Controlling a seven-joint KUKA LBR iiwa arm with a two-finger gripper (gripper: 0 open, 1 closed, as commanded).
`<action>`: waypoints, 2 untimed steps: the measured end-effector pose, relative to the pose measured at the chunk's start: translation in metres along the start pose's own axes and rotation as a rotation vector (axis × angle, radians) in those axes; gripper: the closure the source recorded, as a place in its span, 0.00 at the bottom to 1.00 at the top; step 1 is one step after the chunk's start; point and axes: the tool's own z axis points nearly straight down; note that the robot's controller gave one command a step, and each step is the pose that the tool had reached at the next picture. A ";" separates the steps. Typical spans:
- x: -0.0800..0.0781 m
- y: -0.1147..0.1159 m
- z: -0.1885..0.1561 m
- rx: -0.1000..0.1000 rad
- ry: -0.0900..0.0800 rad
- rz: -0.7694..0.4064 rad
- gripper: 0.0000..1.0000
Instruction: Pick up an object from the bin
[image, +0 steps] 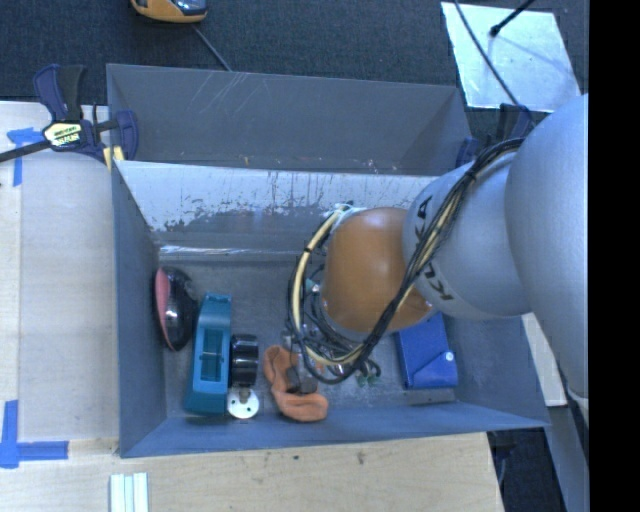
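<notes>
Camera view: claw (300, 368) is positioned over the floppy orange thing (300, 403) at bin (330, 436) front, presumably for grasping. Claw width cannot be told.

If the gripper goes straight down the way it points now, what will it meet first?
Probably the limp orange-brown thing near the lower wall of the bin, which lies directly under the gripper. Depth is unclear here, so I cannot be sure.

Grey bin (280, 110) floor, left to right: red-black oval item (172, 308), blue tape dispenser (210, 352), black cylinder (244, 358) beside white disc (241, 403), crumpled orange piece (297, 400), blue box (428, 357).
</notes>
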 end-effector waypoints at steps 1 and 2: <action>-0.009 -0.020 -0.027 0.008 0.005 0.024 1.00; -0.004 0.006 -0.025 0.002 -0.002 -0.005 1.00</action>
